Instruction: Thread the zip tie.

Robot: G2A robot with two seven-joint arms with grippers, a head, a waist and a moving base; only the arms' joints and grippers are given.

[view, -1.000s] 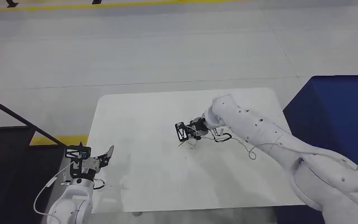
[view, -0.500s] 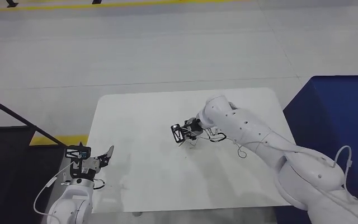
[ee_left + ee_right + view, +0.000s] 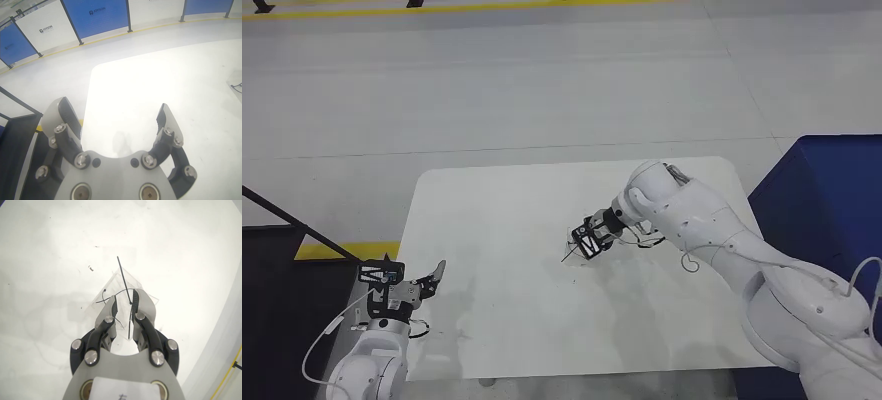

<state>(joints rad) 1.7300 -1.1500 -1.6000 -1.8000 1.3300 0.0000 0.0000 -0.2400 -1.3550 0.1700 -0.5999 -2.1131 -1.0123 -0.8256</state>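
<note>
A black zip tie (image 3: 123,277) lies on a clear plastic tray (image 3: 113,283) near the middle of the white table (image 3: 502,220). Its lower length runs along one inner pad of my right gripper (image 3: 123,293). That gripper is open, hanging low over the tray with a gap between its fingers. A second thin black tie (image 3: 103,294) curls beside the other finger. From above, the right gripper (image 3: 582,243) sits mid-table with a tie's tip (image 3: 566,258) poking out. My left gripper (image 3: 113,108) is open with nothing in it, at the table's front left edge (image 3: 432,275).
A blue panel (image 3: 832,190) stands just off the table's right side. A black frame (image 3: 282,280) stands at the left by the left arm. The clear tray (image 3: 234,81) appears far off in the left wrist view.
The right gripper slid slightly left, then came back to the right, and its wrist turned. The left arm has stayed still.
</note>
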